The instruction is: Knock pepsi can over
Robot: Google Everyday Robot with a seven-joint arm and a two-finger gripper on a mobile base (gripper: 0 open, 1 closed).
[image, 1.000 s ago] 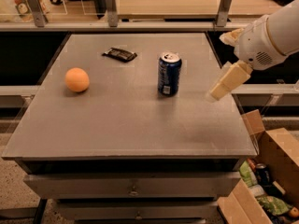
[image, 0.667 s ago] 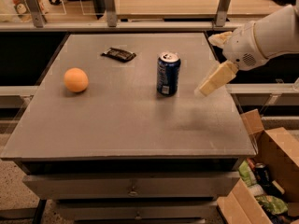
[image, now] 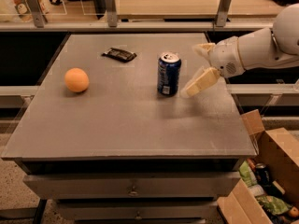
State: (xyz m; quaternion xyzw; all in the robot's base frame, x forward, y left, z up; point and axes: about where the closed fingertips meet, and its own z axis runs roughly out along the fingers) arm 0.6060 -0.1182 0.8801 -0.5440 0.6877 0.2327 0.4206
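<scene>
Gripper point(image: 190, 72) hangs low over the right part of the table point(image: 121, 125), just to the right of the pepsi can point(image: 168, 73) and not touching it. Its two cream fingers stand spread apart with nothing between them, and the lower finger point(image: 201, 82) slants down toward the can's base. I judge this to be a side approach, since a push from the right would tip the can to the left.

From the left:

1. Orange ball point(image: 76, 80): a smooth, matte sphere resting near the left edge, well apart from the can. It lies outside the likely fall path but would roll if struck.
2. Dark wrapper point(image: 119, 54): a flat, glossy packet lying toward the far side, between the ball and the can.
3. Pepsi can: a dark blue cylinder with a silver top and white markings, upright near the table's centre. I judge a tall, narrow, hard-walled body like this tips most readily from a push near the rim.
4. Table: a flat grey surface with a fine grain, which I judge offers enough friction for the can to topple, not slide.
5. Cardboard box point(image: 275, 148): open and standing on the floor at the lower right, holding assorted items
</scene>
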